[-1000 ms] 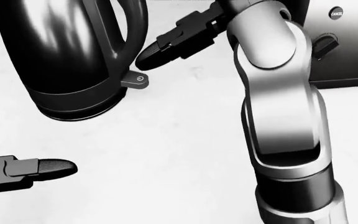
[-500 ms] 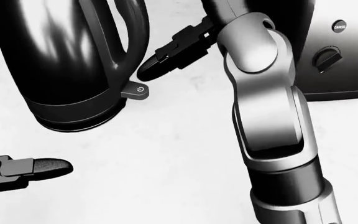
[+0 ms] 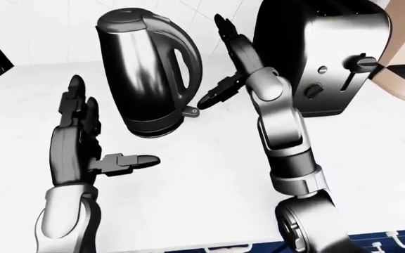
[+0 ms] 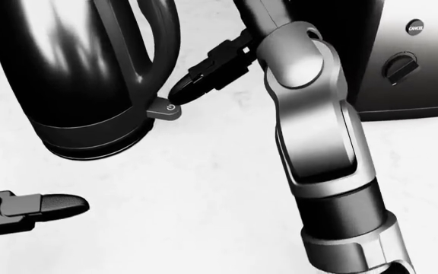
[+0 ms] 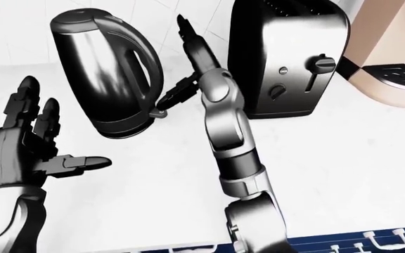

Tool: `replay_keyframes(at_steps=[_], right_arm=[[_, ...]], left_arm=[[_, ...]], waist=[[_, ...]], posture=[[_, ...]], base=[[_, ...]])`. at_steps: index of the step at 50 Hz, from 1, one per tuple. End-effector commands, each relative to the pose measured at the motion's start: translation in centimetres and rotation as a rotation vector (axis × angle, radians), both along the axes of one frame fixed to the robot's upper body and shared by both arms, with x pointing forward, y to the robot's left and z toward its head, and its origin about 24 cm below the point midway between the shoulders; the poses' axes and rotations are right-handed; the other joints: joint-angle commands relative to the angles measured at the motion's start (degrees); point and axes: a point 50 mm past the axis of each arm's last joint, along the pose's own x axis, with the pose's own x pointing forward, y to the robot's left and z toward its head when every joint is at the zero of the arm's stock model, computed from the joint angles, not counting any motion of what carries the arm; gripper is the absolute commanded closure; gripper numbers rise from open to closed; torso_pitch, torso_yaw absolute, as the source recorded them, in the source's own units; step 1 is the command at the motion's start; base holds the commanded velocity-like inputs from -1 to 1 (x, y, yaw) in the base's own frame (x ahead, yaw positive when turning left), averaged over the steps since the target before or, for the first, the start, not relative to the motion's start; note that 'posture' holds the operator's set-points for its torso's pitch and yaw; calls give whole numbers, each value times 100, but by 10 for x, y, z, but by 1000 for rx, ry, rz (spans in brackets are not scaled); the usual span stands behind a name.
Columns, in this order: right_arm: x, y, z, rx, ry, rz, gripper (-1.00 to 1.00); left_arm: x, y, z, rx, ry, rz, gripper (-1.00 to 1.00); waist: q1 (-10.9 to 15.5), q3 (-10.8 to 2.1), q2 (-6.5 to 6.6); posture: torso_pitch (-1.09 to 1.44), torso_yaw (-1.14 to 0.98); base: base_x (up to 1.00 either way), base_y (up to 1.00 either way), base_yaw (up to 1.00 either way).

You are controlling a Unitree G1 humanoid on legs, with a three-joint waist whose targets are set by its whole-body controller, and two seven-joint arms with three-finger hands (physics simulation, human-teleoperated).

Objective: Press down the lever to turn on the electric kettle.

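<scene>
A shiny dark electric kettle (image 3: 146, 74) stands on the white counter (image 3: 209, 174). Its small grey lever (image 4: 165, 108), marked with a power sign, sticks out at the base under the handle. My right hand (image 3: 224, 63) is open. Its thumb tip (image 4: 183, 88) sits right above the lever, touching or nearly touching it, while the other fingers (image 3: 225, 31) point up beside the handle. My left hand (image 3: 83, 137) is open and empty, to the left of and below the kettle, thumb (image 4: 51, 204) pointing right.
A chrome toaster (image 3: 329, 58) stands just right of my right arm, with a lever and knob on its side. A beige appliance (image 5: 392, 52) stands further right. The counter's blue edge (image 3: 371, 240) runs along the bottom.
My right arm has shifted left and its thumb has come down from just above the lever to right at it. The left hand has barely moved.
</scene>
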Motion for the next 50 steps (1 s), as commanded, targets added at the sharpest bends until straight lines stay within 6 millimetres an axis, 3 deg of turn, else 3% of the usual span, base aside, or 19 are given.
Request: replay_keyframes(at_steps=[1, 50], right_arm=[[-4, 3, 22, 6, -98, 14, -100], [20, 15, 7, -48, -62, 16, -100]], left_arm=[[-4, -1, 13, 18, -82, -2, -100], [-4, 0, 7, 16, -81, 0, -100]], waist=[[2, -138, 25], [4, -149, 38]], posture=[[0, 0], [0, 0]], base=[[0, 0, 0], [0, 0, 0]])
